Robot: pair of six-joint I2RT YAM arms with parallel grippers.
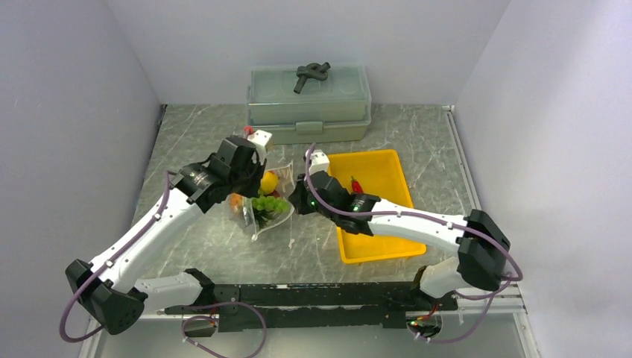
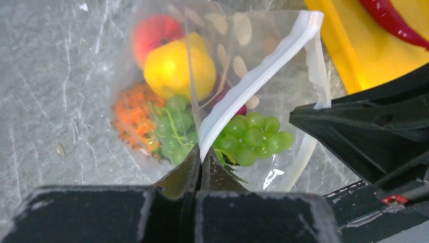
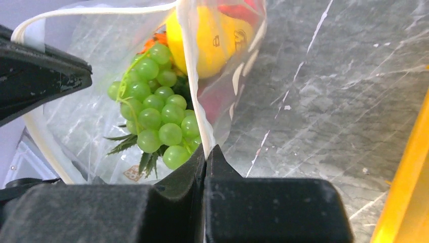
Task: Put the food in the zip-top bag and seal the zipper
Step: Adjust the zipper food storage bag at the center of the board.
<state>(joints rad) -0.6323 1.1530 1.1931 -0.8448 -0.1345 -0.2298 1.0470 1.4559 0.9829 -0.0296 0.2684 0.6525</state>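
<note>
The left gripper [image 2: 201, 159] is clamped on the zipper [image 2: 255, 76] of the zip-top bag [image 1: 262, 212], which rests on the table [image 1: 194, 142] between the arms, holding the lemon [image 2: 179, 68], grapes [image 2: 253, 134] and peach [image 2: 154, 33]. The right gripper [image 3: 206, 152] pinches the same strip further along. The strip is best drawn taut and level, gently. The chili [image 1: 356, 184] in the yellow tray [image 1: 376, 250] looks unbagged. Both forearms reach inward, wrists tipped downward.

Bright, even light comes from above, with only soft shadows on the grey marbled table [image 1: 201, 142]. The clear crinkly plastic bag [image 2: 283, 61] shines with white glare spots. Close up, the yellow plastic tray [image 3: 410, 172] looks blurry.
</note>
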